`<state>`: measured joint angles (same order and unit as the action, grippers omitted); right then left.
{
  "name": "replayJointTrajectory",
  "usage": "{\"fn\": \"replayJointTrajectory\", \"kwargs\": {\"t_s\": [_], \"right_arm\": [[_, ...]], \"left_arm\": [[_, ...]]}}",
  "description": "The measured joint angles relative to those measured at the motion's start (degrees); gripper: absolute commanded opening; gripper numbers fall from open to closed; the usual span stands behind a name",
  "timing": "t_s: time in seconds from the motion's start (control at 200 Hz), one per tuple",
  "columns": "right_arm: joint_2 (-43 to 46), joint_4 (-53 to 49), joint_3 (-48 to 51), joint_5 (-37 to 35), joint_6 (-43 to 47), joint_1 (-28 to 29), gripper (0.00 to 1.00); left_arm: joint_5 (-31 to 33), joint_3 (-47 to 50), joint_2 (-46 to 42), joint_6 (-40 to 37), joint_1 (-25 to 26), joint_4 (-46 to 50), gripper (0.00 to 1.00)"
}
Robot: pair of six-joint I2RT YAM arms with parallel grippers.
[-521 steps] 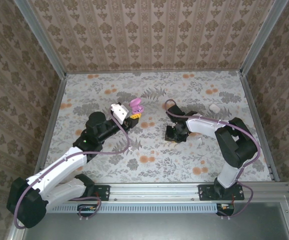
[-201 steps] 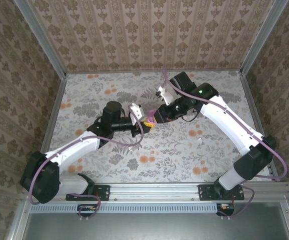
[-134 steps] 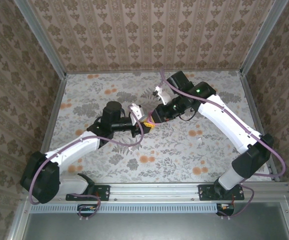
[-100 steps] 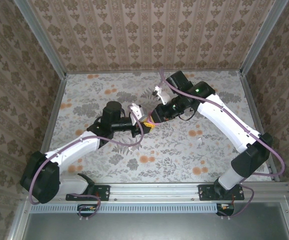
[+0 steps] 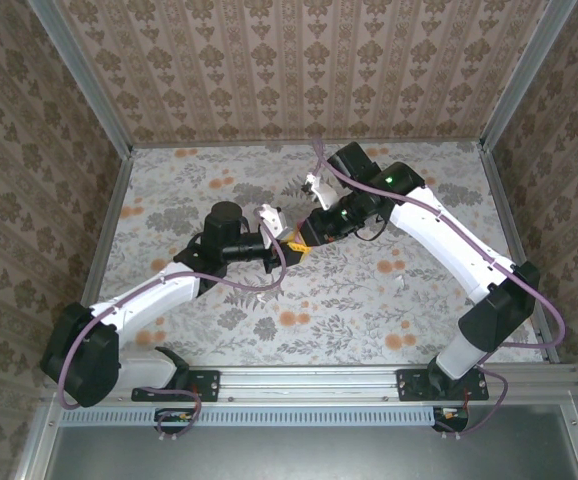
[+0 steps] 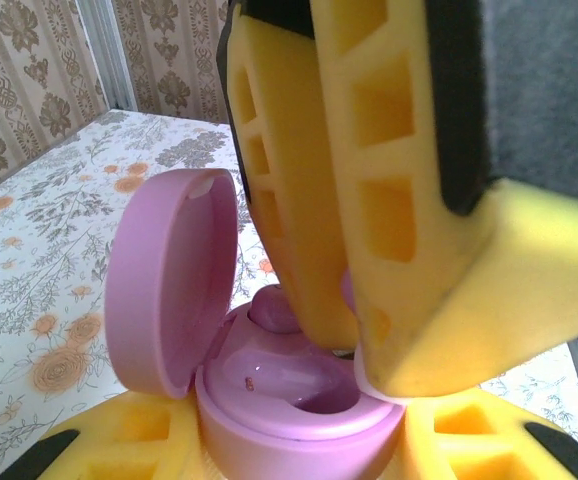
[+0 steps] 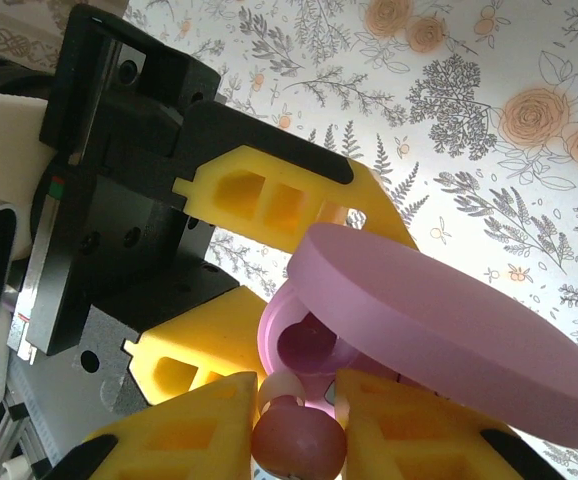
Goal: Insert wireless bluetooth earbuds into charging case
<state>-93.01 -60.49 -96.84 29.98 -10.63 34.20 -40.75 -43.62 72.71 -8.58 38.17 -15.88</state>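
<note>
The right gripper (image 7: 297, 428) was nearly closed, its yellow fingertips (image 7: 184, 440) pinching a magenta earbud (image 7: 297, 446) just above the rim of the charging case (image 7: 291, 330). In the left wrist view those fingers reached down into the case's open well, touching it or almost touching it; I could not tell which. The lid (image 6: 169, 285) stood hinged up to one side. The left gripper (image 5: 285, 243) clasped the case's base between its own yellow pads, near the middle of the flowered table (image 5: 369, 300).
</note>
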Motion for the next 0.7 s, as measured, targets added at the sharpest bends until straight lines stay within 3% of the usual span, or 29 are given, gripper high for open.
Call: {"fn": "replayJointTrajectory", "kwargs": {"t_s": [0.695], "right_arm": [[0.04,3.54,0.17,-2.14,-3.21,0.15,0.24]], "left_arm": [[0.26,0.02,0.00,2.23,-0.02,-0.94,0.35]]}}
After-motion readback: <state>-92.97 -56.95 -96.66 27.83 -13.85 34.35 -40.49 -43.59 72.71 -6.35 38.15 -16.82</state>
